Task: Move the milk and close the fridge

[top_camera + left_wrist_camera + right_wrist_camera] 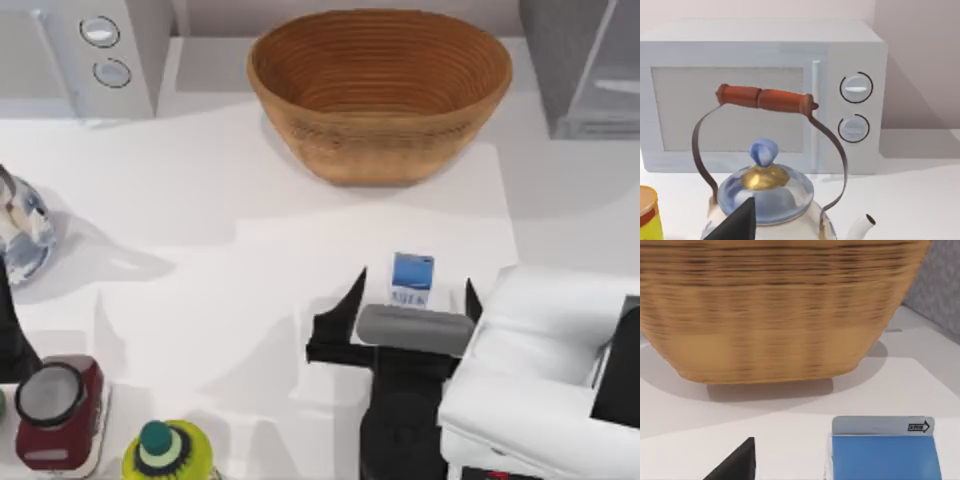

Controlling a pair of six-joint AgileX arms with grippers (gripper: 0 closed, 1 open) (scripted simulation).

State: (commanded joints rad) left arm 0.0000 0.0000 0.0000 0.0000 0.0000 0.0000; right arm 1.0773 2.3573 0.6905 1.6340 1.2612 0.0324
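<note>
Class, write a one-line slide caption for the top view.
Right gripper open around the milk, in front of the basket.

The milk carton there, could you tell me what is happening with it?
The right gripper sits open around the milk, one finger on each side, not yet closed on it. The carton stands upright on the table in front of the basket. The fridge is at the far right. The left arm is parked near the kettle.

Your basket (380, 90) at the counter's (200, 200) back centre, microwave (100, 55) back left, fridge (590, 65) back right, milk (412, 280) in front of the basket between your right end effector's (415, 300) fingers, kettle (20, 225) at the left edge.
</note>
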